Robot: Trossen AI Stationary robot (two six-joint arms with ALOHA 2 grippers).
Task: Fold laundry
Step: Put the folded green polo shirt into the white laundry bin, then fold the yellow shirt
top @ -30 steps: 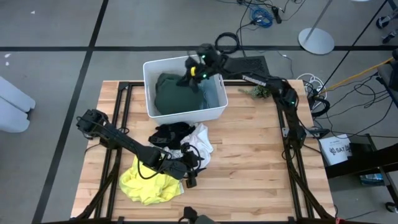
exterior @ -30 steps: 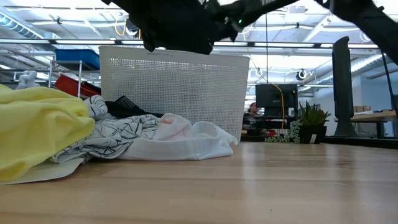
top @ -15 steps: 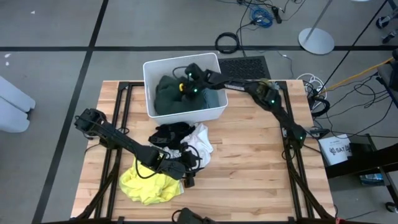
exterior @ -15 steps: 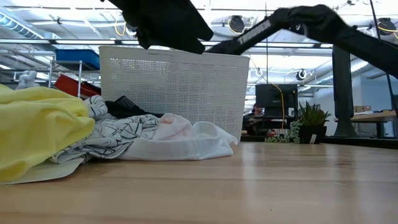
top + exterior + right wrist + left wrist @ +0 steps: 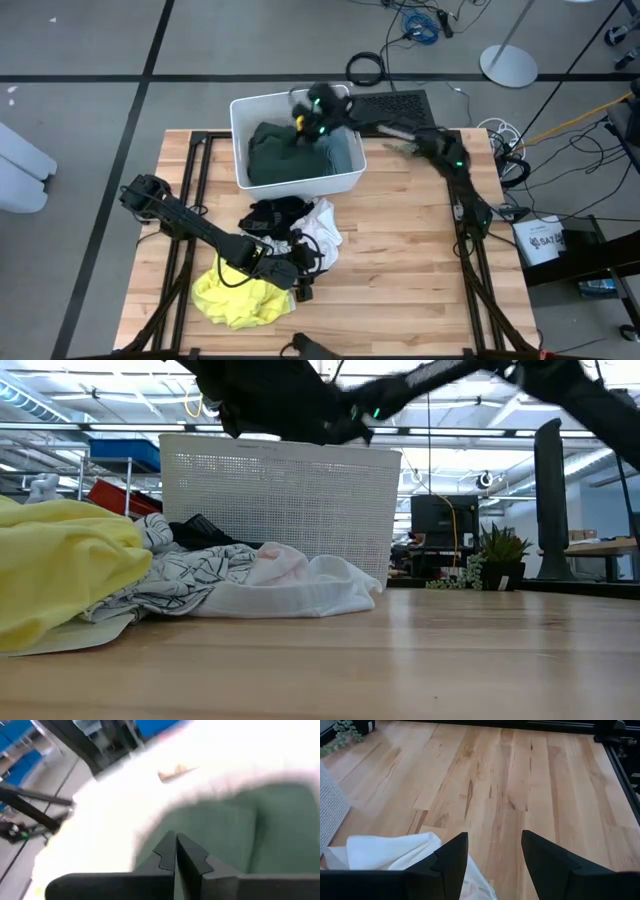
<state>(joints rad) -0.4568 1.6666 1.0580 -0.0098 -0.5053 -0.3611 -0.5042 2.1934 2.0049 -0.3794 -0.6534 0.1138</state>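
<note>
A white bin at the table's far side holds a dark green garment and a light blue one. My right gripper is shut above them, over the bin's far side; the green cloth shows beyond its tips. In front of the bin lie a black garment, a white grey-patterned one and a yellow one in a heap on the table. My left gripper is open and well above bare wood beside the white cloth. My right gripper is shut over the dark green garment in the bin; I cannot tell whether it touches the cloth.
The wooden table has bare room on its right half and near edge. A small plant and a dark keyboard-like slab lie at the far right. In the low view the heap lies before the bin's wall.
My right gripper has gone down into the bin onto the dark green garment and then come up again toward the bin's far edge. My left gripper and the heap have kept still.
</note>
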